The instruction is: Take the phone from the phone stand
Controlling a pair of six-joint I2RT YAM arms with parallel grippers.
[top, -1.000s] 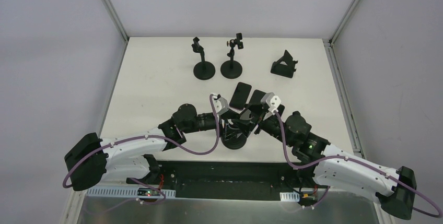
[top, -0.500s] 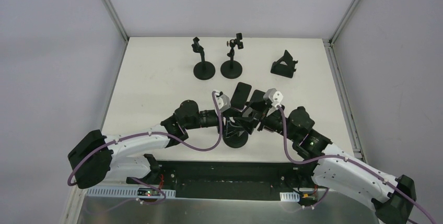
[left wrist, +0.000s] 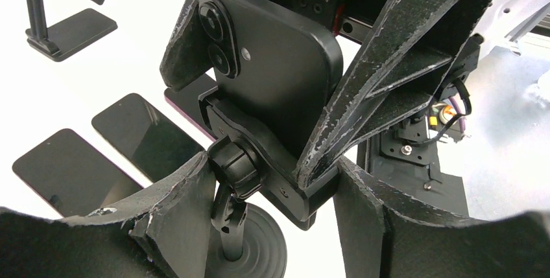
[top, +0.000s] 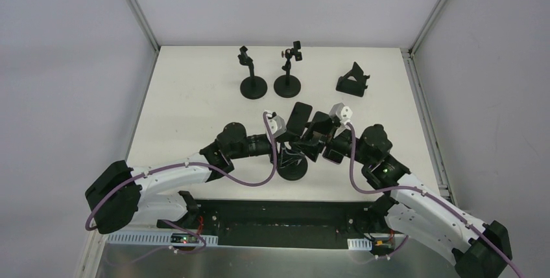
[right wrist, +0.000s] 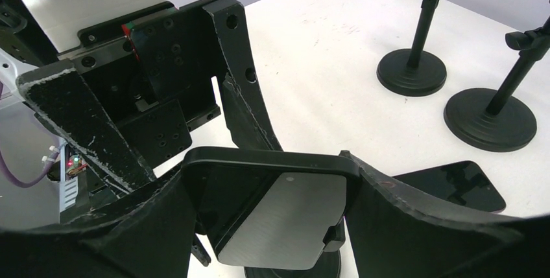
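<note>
Right now the phone [left wrist: 272, 64] sits clamped in the cradle of the phone stand [left wrist: 259, 161], tilted above the stand's round base toward the near middle of the surface [top: 194, 96], with its camera side facing the left wrist view. The right tool [right wrist: 269, 177] pinches the phone by its two side edges, a scuffed finger pressed on each. The left tool [left wrist: 269, 174] is closed around the phone stand just below, one finger against the ball joint and the other against the cradle's corner, and a loose phone [left wrist: 146, 137] lies flat on the surface near the base.
</note>
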